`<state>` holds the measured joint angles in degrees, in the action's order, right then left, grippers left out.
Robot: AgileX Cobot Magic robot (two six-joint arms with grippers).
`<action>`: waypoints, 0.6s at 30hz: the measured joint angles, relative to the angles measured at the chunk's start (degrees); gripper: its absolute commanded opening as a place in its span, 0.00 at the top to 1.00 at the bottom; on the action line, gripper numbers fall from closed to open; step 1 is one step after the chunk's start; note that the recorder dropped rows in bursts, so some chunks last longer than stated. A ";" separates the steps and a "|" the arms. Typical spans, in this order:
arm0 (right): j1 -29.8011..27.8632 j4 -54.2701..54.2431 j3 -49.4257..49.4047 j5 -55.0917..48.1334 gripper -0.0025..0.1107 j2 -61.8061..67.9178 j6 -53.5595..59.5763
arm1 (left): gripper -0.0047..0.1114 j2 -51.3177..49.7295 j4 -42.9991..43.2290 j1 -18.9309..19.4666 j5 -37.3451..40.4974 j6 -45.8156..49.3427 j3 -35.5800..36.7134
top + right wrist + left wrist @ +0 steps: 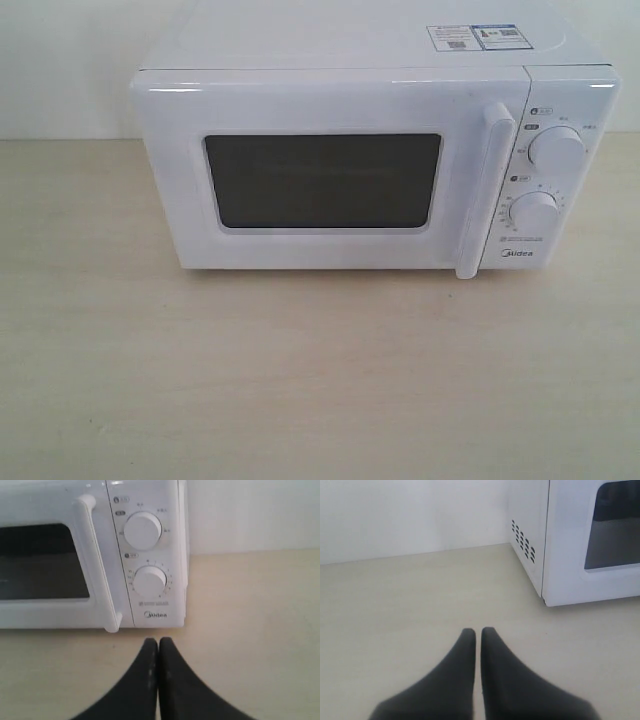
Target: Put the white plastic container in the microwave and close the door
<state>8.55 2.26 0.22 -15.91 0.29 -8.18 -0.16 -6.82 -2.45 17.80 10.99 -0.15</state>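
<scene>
Left gripper (477, 631) has its two dark tapered fingers pressed together, only a hairline seam between them, and nothing is held. It hangs low over the pale wood-grain table (300, 380). Ahead of it, off toward the other arm's side, stands the white countertop microwave (300, 40), which shows this gripper its side wall with rows of vent slots (523, 541) and the hinge edge of the front.

Right gripper (158, 641) is likewise closed and empty, fingertips touching. Straight ahead of those tips, near but apart, is the microwave's control panel with an upper round white dial (143, 530), a lower round white dial (149, 581) and the Midea mark (155, 614).

Just to the inner side of that panel, the white side-hinged door (320, 105) sits flush and shut, its vertical white bar handle (485, 190) beside the dials. Its dark rectangular mesh window (322, 180) is too dim to show what is inside. Two paper stickers (480, 37) lie on the microwave's top.
</scene>
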 measured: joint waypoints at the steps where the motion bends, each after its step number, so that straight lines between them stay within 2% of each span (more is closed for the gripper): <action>1: 0.00 0.00 0.00 -1.13 0.98 0.00 0.00 | 0.92 0.00 0.00 0.00 0.00 0.00 0.00; 18: 0.00 0.14 -0.25 -5.16 0.98 0.00 0.10 | 0.92 0.00 0.00 0.00 0.00 0.00 0.00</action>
<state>8.55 2.40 -0.02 -21.07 0.29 -8.08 -0.16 -6.82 -2.45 17.80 10.99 -0.15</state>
